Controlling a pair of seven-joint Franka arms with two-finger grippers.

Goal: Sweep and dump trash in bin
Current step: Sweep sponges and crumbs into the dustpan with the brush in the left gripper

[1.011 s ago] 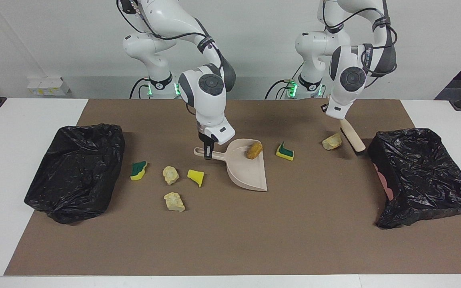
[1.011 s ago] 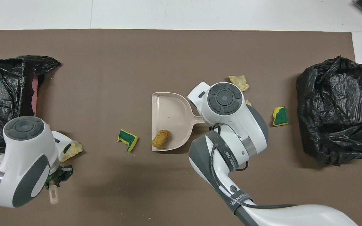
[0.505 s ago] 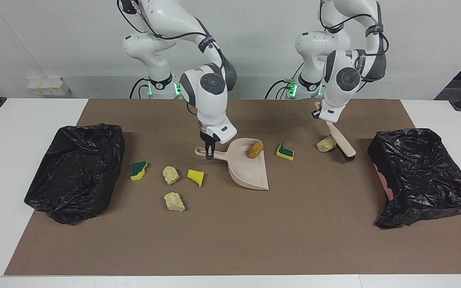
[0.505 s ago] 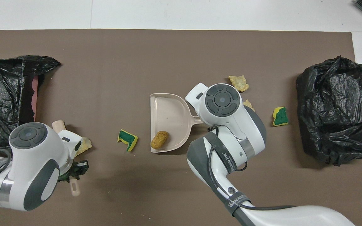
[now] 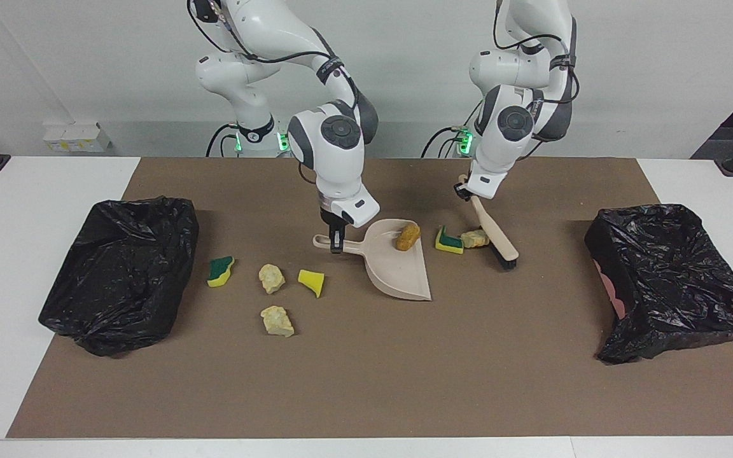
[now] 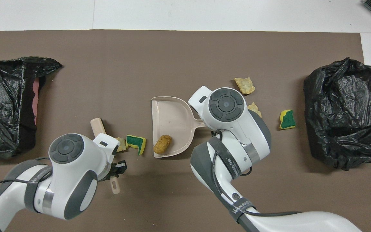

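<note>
My right gripper (image 5: 336, 243) is shut on the handle of the beige dustpan (image 5: 398, 270), which lies flat on the mat; it also shows in the overhead view (image 6: 169, 112). An orange-brown lump (image 5: 407, 236) lies in the pan. My left gripper (image 5: 466, 191) is shut on the beige brush (image 5: 494, 232), whose bristles rest on the mat. The brush presses a pale foam lump (image 5: 474, 238) against a green-and-yellow sponge piece (image 5: 449, 240) just beside the pan's mouth. Several more scraps lie beside the pan, toward the right arm's end: a green sponge piece (image 5: 221, 271), two foam lumps (image 5: 271, 278) (image 5: 277, 320) and a yellow wedge (image 5: 312, 281).
A bin lined with a black bag (image 5: 121, 270) stands at the right arm's end of the brown mat (image 5: 366, 381). A second black-bagged bin (image 5: 665, 280) stands at the left arm's end.
My left arm has swept the brush toward the dustpan, pushing the foam lump along until it touches the sponge piece. The dustpan has shifted slightly toward the brush.
</note>
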